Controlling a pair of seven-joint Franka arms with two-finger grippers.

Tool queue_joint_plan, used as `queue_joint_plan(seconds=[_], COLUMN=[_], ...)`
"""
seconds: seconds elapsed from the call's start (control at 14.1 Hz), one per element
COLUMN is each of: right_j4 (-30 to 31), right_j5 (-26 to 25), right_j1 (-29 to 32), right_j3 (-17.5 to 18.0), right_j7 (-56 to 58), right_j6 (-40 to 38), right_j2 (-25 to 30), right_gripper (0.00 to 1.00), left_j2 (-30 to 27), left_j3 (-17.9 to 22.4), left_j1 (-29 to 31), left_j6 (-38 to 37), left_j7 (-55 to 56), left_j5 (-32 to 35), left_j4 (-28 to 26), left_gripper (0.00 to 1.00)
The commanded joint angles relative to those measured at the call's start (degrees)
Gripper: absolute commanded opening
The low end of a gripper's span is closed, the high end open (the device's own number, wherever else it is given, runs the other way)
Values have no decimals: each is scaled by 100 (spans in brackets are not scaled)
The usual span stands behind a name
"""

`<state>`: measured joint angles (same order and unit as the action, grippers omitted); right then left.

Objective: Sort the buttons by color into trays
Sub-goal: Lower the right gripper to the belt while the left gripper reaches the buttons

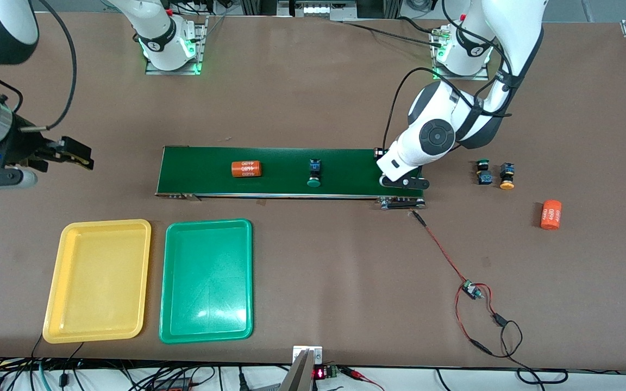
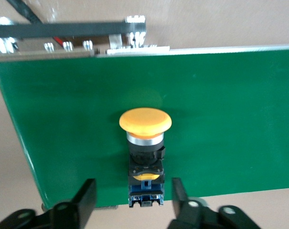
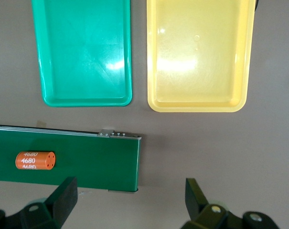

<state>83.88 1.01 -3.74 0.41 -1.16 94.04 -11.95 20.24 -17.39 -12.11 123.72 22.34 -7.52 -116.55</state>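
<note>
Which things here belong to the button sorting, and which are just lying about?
For the job: green button and yellow button on the belt; two buttons on the table, green, yellow; yellow tray; green tray.
Lying about: orange cylinders; wired circuit board.

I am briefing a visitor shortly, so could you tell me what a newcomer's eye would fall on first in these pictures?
The bright yellow tray and green tray lie side by side, nearer the front camera than the long green belt. The left gripper is low over the belt's end, jaws apart around a yellow button lying on the belt. The right gripper is moving, open, off the belt's other end.
</note>
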Motion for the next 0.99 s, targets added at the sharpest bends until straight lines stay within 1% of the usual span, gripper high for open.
queue_joint_plan(seconds=[0.0,0.07,0.14,0.28,0.35,0.43,0.5,0.57,0.64,0.71,0.85,0.92], right_j4=[31,58,67,67,67,76,76,67,67,67,67,58], right_j5=[66,101,119,119,119,110,110,119,119,127,162,284], right_j1=[-21,-30,-65,-424,-634,-897,-1187,-1460,-1680,-1952,-2453,-2525], right_j3=[21,30,47,39,39,39,47,47,47,47,47,47], right_j7=[-34,-34,-34,-77,-373,-916,-1400,-1770,-1965,-2045,-2291,-2414], right_j6=[124,106,124,133,176,220,238,238,238,212,246,264], right_j2=[-97,-193,-298,-334,-352,-404,-483,-571,-641,-781,-1080,-1194], right_gripper=[100,100,100,100,100,100,100,100,100,100,100,100], left_j2=[-502,-669,-792,-995,-996,-996,-996,-978,-952,-917,-672,-558], left_j3=[16,25,34,60,112,226,340,481,578,648,1008,1096], left_j1=[34,77,226,734,928,1069,1088,1097,1149,1185,1194,1211], left_j6=[-233,-426,-671,-1260,-1315,-1315,-1315,-1315,-1350,-1377,-1377,-1359], left_j7=[156,157,130,34,-45,-124,-142,-142,-151,-195,-369,-658], left_j5=[-196,-406,-452,-400,-399,-391,-243,168,511,619,647,655], left_j4=[19,36,149,186,168,142,107,98,72,19,-52,-104], left_gripper=[100,100,100,100,100,100,100,100,100,100,100,100])
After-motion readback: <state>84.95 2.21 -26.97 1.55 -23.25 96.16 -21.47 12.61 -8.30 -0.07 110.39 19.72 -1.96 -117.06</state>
